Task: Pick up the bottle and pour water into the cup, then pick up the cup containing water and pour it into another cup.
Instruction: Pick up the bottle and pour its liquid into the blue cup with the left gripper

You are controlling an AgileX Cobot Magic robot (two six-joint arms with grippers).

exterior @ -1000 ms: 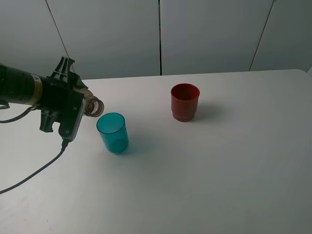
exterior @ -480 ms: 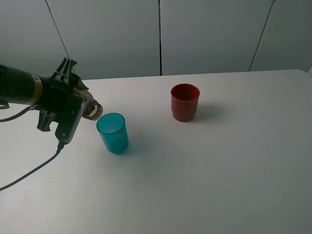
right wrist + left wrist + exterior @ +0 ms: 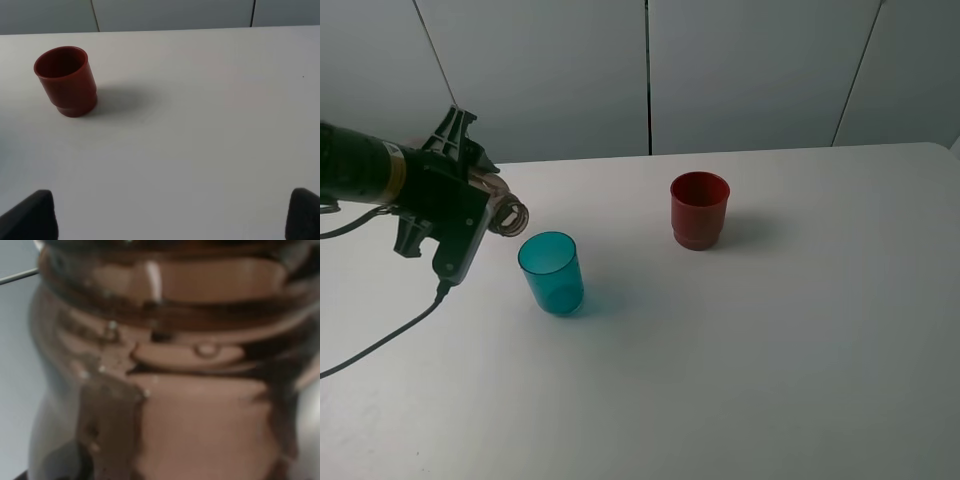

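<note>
So the bottle [image 3: 506, 214] is tipped almost flat above the table [image 3: 770, 350]. Its open threaded mouth sits near the rim of the cup [image 3: 551, 272], on the cup's left in the high view. The left gripper [image 3: 478, 196] is clamped around the bottle. Up close the bottle is clear brownish plastic, ribbed, with a few droplets. The cup is smooth, tapered, see-through teal, and I can't tell if there's water in it. Another cup [image 3: 699, 210], opaque red with a stepped base, stands upright well apart. The right gripper [image 3: 167, 215] has its fingers spread wide, holding nothing.
</note>
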